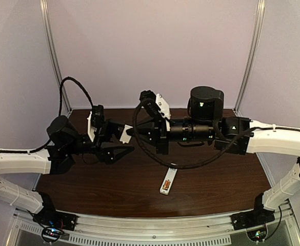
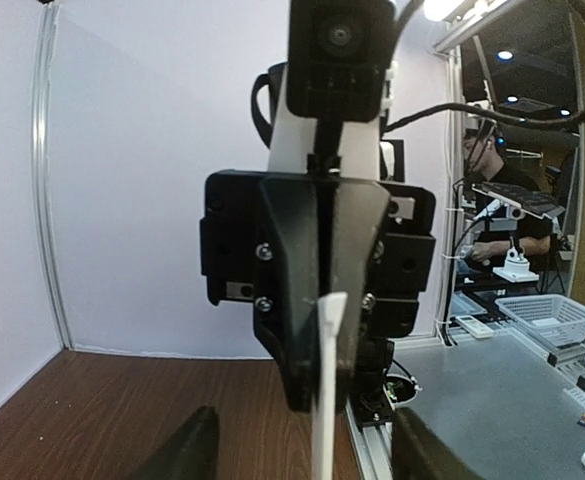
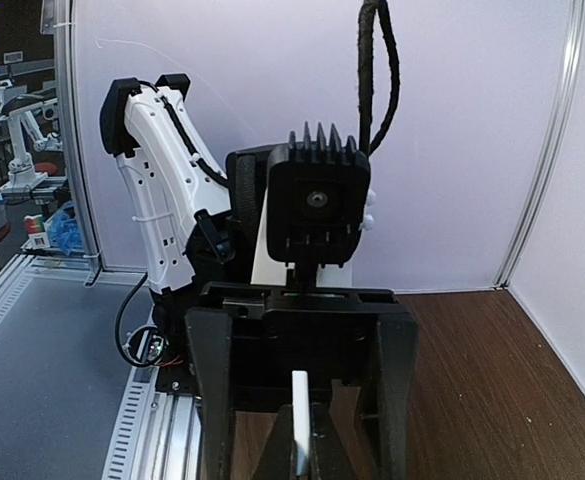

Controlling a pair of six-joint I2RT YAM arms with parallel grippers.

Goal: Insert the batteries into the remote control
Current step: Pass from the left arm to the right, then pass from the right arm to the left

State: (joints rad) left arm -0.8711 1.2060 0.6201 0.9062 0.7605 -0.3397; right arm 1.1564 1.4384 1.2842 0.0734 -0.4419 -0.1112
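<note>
The remote control (image 1: 168, 181) lies flat on the brown table (image 1: 226, 179) near the front, back side up. An orange battery (image 1: 166, 184) shows in its open compartment. Above the table's left middle the two grippers meet nose to nose. My right gripper (image 1: 131, 134) (image 3: 302, 445) is shut on a small white cover plate (image 1: 124, 135) (image 3: 299, 410) (image 2: 324, 400), held edge-on. My left gripper (image 1: 120, 140) (image 2: 302, 455) is open, one finger on either side of the plate and neither touching it. In the left wrist view the right gripper (image 2: 330, 330) fills the middle.
A black cable (image 1: 191, 165) loops low from the right arm over the table behind the remote. The aluminium rail (image 1: 155, 225) runs along the near edge. Walls and corner posts (image 1: 55, 56) close in the back. A wire basket (image 2: 547, 315) sits off the table.
</note>
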